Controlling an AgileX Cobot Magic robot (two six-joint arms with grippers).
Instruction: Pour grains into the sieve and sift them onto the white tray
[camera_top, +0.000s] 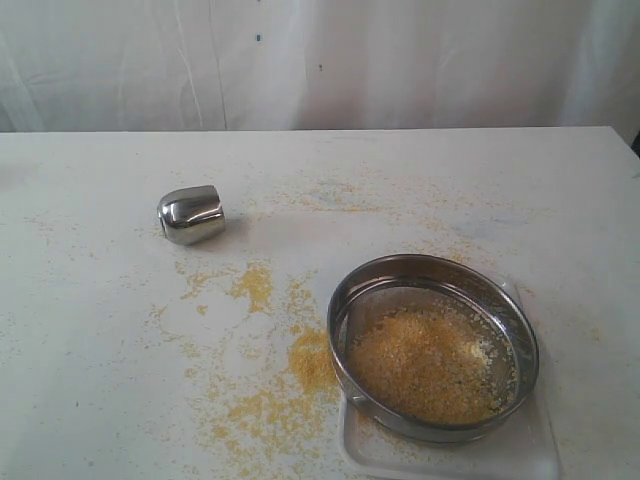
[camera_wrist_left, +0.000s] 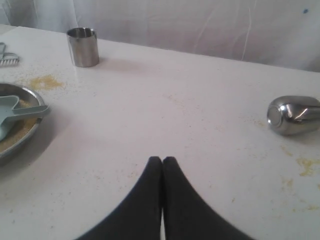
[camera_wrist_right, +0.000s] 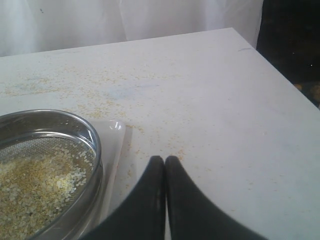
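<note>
We are beginning at the right gripper (camera_wrist_right: 165, 160), because the risk is sitting there. Its jaws are pressed fully together, gripping nothing, just beside the sieve (camera_wrist_right: 55, 145). If we are reaching for that steel rim without opening first, we are likely nudging the sieve sideways off the white tray (camera_wrist_right: 114, 131), and whatever is falling through the mesh is landing on the table (camera_top: 100, 350) instead. Shaking too hard is carrying the same danger, since the sieve is overhanging the tray's edges.

The left gripper (camera_wrist_left: 162, 161) is nearly closed, but not quite; we cannot tell from its view whether the tips are touching the table.

Moving outward in the exterior view, the sieve is resting on the tray in the lower right of the frame, with the grains (camera_top: 430, 365) heaped on its mesh. Loose spill (camera_top: 312, 362) is lying on the bare table just left of it, in the lower middle. The small steel cup (camera_top: 190, 214) is lying on its side in the upper left, well apart from both.
</note>
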